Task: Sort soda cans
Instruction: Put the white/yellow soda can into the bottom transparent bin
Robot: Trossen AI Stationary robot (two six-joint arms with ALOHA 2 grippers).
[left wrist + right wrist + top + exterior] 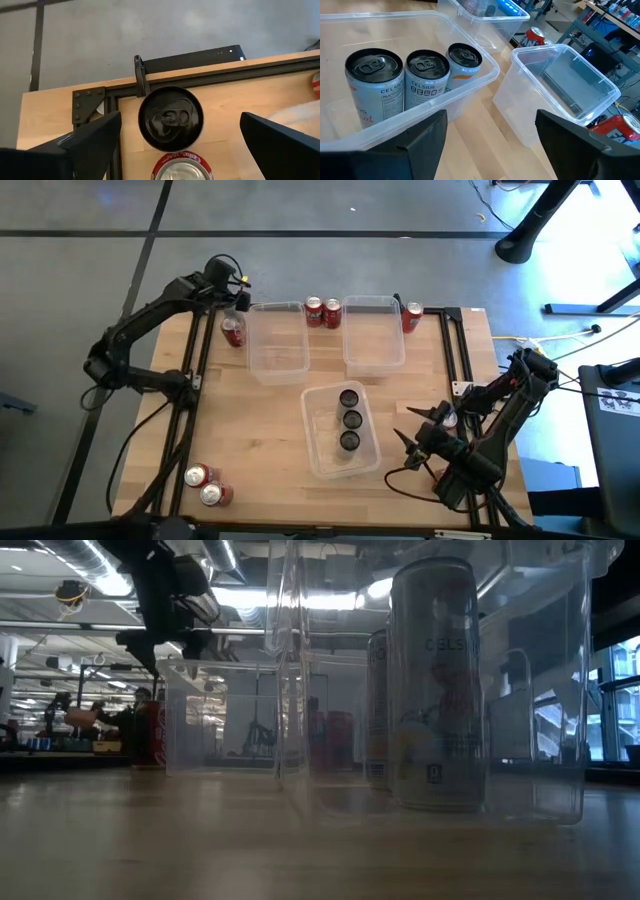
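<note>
The left gripper (236, 305), fingers apart, hovers over a black-topped can (170, 118) beyond the near bin (318, 458), probably to grasp it; the right gripper (415, 442), also open, waits beside this bin.

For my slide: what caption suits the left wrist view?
Open left tool poised above a black-topped can beside a red soda can.

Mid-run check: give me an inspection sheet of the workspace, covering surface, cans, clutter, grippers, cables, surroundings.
Surface: wooden table, dark frame rails.
Job's things: three dark-topped cans in the near bin; red cans between the two far bins; two red cans at the near-left corner.
Clutter: nothing seen.
Grippers: left gripper open above a dark can at the far-left corner; right gripper open beside the near bin.
Cables: white cables on the floor.
Surroundings: grey floor, workshop behind.
</note>
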